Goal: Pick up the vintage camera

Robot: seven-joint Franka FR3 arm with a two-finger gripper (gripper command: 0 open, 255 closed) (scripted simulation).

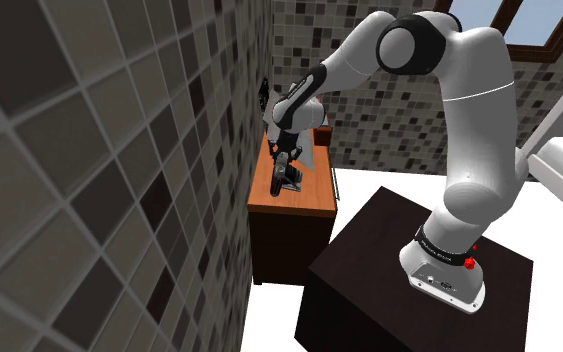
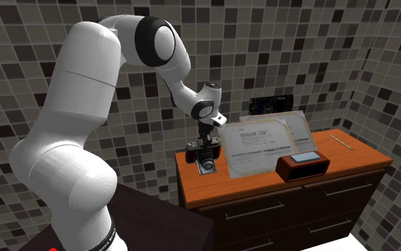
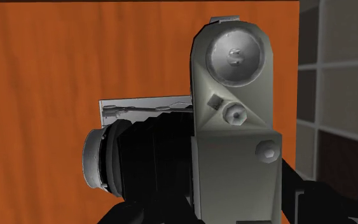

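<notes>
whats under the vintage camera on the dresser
The orange-brown wooden dresser top lies under the camera. The patch directly beneath its body and bellows is covered, so anything there cannot be seen.

Arm reaches out, tool pointing straight down.

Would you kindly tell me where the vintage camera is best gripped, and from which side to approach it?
Probably by the slim grey body of the vintage camera, taken from above, pinching across its flat front and back. It sits on the dresser with its dialled top facing up, leaving those faces reachable; the black bellows and round lens jut sideways and offer poorer purchase.
</notes>
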